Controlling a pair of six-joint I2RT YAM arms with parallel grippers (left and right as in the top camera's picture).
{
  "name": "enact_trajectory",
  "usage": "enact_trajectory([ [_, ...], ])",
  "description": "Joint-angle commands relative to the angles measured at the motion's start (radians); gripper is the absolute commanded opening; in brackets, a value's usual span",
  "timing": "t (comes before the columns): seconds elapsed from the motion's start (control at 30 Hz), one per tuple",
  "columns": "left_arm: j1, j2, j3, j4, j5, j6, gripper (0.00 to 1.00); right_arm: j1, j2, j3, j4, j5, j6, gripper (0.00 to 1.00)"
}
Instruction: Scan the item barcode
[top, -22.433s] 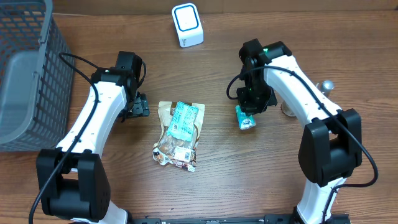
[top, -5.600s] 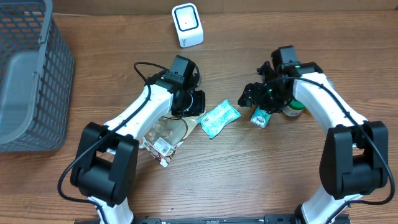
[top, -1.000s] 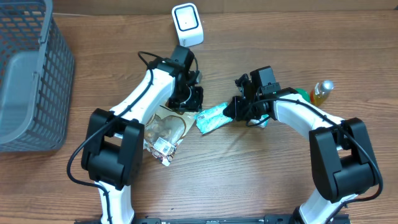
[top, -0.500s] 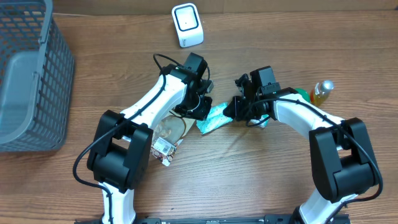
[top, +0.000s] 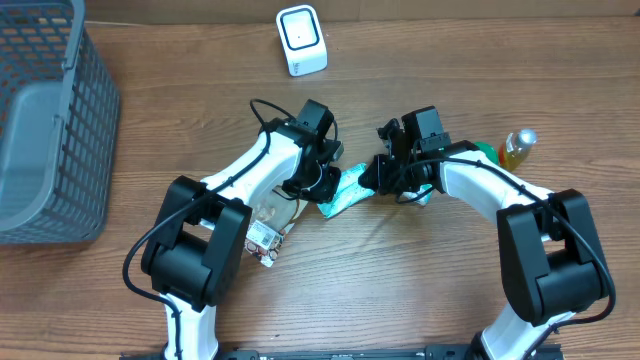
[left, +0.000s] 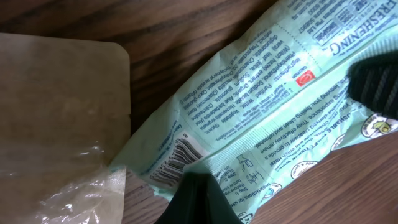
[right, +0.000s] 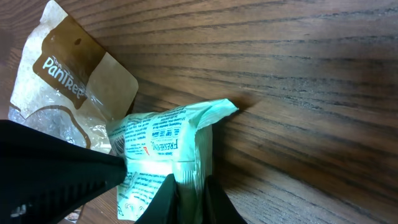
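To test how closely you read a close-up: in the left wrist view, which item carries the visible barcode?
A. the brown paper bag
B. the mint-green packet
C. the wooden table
B: the barcode is printed on the mint-green packet, near the corner that lies next to the brown paper bag.

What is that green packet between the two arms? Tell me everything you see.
A thin, crinkly mint-green plastic packet, printed in small text, with a barcode near one end. It sits slantwise, low over the table, the left gripper shut on one end, the right gripper on the other, beside a brown-and-clear bag.
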Motion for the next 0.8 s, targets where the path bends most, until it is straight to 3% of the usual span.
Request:
enact_trajectory([
  [0.0,-0.016,0.016,-0.052,0.024,0.027,-0.005,0.04,0.005,-0.014,-0.008,0.005,-0.003,-0.002,0.09],
  [0.4,-0.019,0.013,-0.094,0.084,0.027,-0.022,0.04,0.005,-0.014,-0.008,0.005,-0.003,-0.002,0.04],
  [0.77,-0.018,-0.010,0.087,-0.075,0.027,-0.022,0.07,0.005,-0.014,-0.008,0.005,-0.003,-0.002,0.04],
])
